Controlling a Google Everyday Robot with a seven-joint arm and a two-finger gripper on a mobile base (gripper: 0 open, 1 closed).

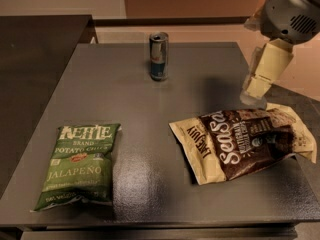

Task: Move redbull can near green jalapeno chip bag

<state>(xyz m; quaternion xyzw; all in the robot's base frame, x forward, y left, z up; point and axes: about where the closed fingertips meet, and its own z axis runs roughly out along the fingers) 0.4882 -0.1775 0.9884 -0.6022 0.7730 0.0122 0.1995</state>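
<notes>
Can (159, 56): I see it standing upright near the far edge of the tabletop (150, 109). It is well apart from the gripper (252, 95), off to the gripper's left in my view and farther back. It has a silver top and a silver-and-blue body with a small red mark.
Green bag (79, 165): it lies flat and face up at the near left corner, far to the left of the gripper and closer to me. The white "Kettle Brand" and "Jalapeño" lettering reads upright. It is well apart from the can, with bare tabletop between them.
Gripper: cream-coloured and pointing down over the right side of the tabletop, with its tip at the upper edge of the brown bag (245, 143). I cannot tell whether it touches the bag.
Grip state: I cannot tell from here whether it is released or clenched.
Brown bag: it lies flat and skewed, just below the gripper on my side, showing "Sea Salt" lettering. Its right end reaches the tabletop's right edge.
Arm (290, 9): a grey rounded housing above the gripper, at the top right.
</notes>
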